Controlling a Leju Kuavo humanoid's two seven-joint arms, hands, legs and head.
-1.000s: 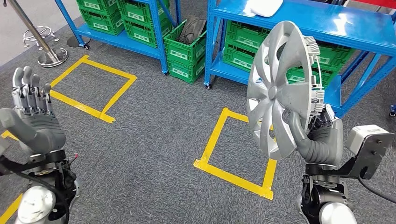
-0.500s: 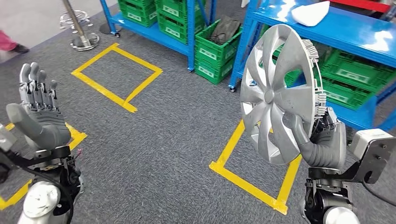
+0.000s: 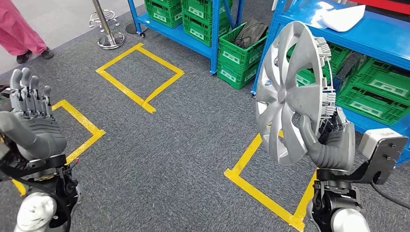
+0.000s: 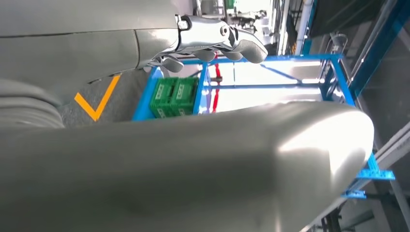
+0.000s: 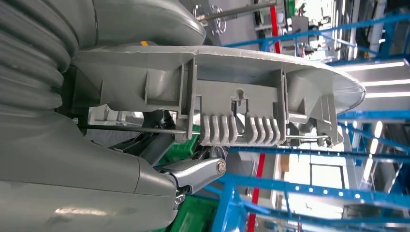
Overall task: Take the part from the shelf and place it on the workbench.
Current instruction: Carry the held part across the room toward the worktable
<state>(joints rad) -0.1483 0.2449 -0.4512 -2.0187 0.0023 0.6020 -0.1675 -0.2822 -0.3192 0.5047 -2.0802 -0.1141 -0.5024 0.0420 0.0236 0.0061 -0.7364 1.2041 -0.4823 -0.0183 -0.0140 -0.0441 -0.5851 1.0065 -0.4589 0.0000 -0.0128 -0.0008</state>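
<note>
1. Gripping the hubcap (image 3: 289, 94) at its lower rim, the right hand (image 3: 333, 145) holds it upright and on edge above the floor (image 3: 174, 145), silver spoked face turned toward the robot's left.
2. In the head view the thumb lies across the front face and the fingers (image 3: 338, 121) curl behind the rim, pinching the hubcap between them.
3. The right wrist view shows the hubcap (image 5: 232, 87) edge-on with its ribbed clips and a wire ring along the back; the right hand (image 5: 72, 159) has one finger (image 5: 193, 174) tucked in behind the rim.
4. The left hand (image 3: 31, 121) is raised, palm facing inward, with nothing in it; its fingers (image 3: 29, 94) are straight, close side by side, and the thumb stands apart from them.
5. In the left wrist view the left hand (image 4: 169, 169) shows a broad grey thumb across the frame and pale fingers (image 4: 217, 41) stretched out beyond it.
6. Yellow tape squares (image 3: 140, 79) mark the grey carpet; one corner of tape lies under the hubcap.
7. A blue shelf (image 3: 367, 36) stands behind the hubcap, with a white piece (image 3: 343, 17) on its upper level and green crates (image 3: 377, 94) on the lower one.
8. Another green crate (image 3: 241, 55) with dark contents sits on the floor just beside that shelf's leg.
9. A person's pink trouser leg (image 3: 19, 31) and a metal stand (image 3: 109, 36) are at the far left edge of the floor.
</note>
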